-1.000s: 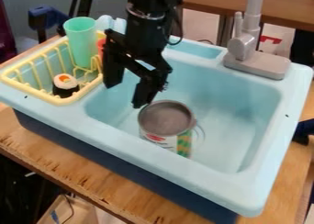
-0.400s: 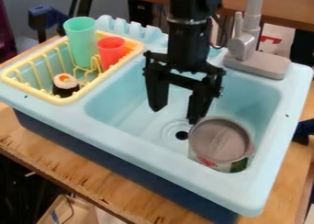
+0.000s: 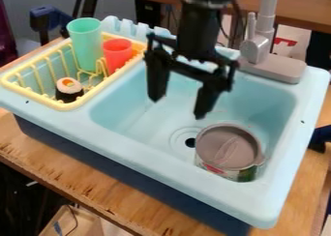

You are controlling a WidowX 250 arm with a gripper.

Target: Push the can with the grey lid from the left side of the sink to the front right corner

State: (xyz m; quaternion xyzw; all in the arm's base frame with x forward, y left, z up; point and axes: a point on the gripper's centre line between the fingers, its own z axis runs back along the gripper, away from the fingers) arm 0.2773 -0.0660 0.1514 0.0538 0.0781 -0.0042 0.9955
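Black hand [image 3: 177, 109] near round can [image 3: 226, 148], smooth sink [image 3: 161, 158]

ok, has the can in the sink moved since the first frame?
Yes, toward the right of the picture. The can hid the drain hole then; now it stands to the right of it, with the hole in plain view.
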